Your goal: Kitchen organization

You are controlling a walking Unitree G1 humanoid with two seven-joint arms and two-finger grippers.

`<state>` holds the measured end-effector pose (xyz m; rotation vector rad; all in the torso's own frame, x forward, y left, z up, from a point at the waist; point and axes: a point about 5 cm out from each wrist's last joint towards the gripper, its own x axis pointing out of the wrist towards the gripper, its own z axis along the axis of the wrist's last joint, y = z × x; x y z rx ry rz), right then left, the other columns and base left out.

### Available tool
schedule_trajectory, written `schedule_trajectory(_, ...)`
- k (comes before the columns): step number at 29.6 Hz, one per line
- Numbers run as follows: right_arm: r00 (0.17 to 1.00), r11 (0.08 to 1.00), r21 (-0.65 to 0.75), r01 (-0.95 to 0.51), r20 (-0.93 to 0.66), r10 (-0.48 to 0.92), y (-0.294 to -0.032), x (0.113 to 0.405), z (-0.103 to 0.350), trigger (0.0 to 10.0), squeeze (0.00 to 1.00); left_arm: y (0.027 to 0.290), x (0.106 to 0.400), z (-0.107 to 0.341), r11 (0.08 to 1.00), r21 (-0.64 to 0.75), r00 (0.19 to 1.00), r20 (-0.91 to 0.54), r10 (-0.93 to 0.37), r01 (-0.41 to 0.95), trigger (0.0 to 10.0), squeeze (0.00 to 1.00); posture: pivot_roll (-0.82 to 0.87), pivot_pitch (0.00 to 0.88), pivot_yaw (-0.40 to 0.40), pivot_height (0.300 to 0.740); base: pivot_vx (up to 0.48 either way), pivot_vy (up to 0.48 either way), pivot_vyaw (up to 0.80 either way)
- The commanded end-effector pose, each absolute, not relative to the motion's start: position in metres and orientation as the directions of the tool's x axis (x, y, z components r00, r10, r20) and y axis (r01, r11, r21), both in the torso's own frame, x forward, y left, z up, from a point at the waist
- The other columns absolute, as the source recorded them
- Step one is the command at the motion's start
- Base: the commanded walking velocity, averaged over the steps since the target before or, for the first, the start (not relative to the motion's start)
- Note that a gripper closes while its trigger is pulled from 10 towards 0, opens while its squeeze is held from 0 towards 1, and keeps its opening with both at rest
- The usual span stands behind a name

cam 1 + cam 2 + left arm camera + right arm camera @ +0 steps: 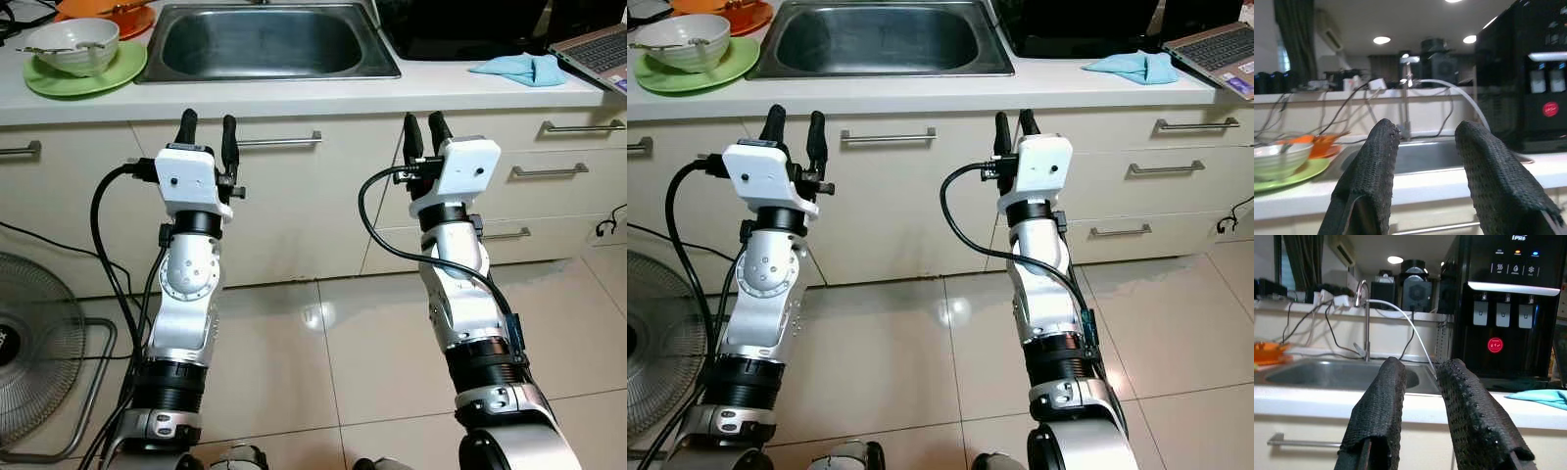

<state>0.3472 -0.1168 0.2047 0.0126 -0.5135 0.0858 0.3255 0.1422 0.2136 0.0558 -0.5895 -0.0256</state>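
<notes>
Dishes, a white ceramic bowl (pixel 72 45) with what looks like a spoon inside, sit on a round green plate (pixel 86 73) on the white countertop (pixel 294 96) left of the steel sink (pixel 265 41). They lie ahead-left of the left gripper (pixel 207 130), the nearer one, fingers spread, empty. The right gripper (pixel 423 134) hangs narrowly parted, empty.

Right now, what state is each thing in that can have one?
Left gripper: fingers open, empty, raised before the counter.
Right gripper: fingers open, narrower gap, empty.
Stainless steel sink: empty, no water running.
White bowl: upright on the green plate.
Cream drawers: shut.
Light blue cloth: crumpled on the counter.
</notes>
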Motion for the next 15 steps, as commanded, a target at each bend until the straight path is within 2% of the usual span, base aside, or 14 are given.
schedule_trajectory(1,0.855,0.994,0.027,-0.108,0.512,0.079,-0.1163,0.3476,0.21,10.0,0.0,0.1367,0.3262,0.2186,0.997,0.048,0.819,0.568,-0.075,0.057,10.0,0.0,0.1,0.089,-0.017,0.74,0.0,0.0,0.0)
schedule_trajectory(5,0.855,0.996,0.024,-0.087,0.515,0.063,-0.1187,0.3484,0.2108,10.0,0.0,0.1363,0.328,0.2196,0.998,0.015,0.826,0.56,-0.063,0.066,10.0,0.0,0.1,0.097,-0.017,0.74,0.0,0.0,0.0)
schedule_trajectory(15,0.83,0.997,0.012,-0.075,0.555,0.056,-0.1205,0.3469,0.2189,10.0,0.0,0.1387,0.3292,0.2227,0.998,0.048,0.817,0.573,-0.066,0.047,10.0,0.0,0.1,0.103,-0.019,0.74,0.0,0.0,0.0)
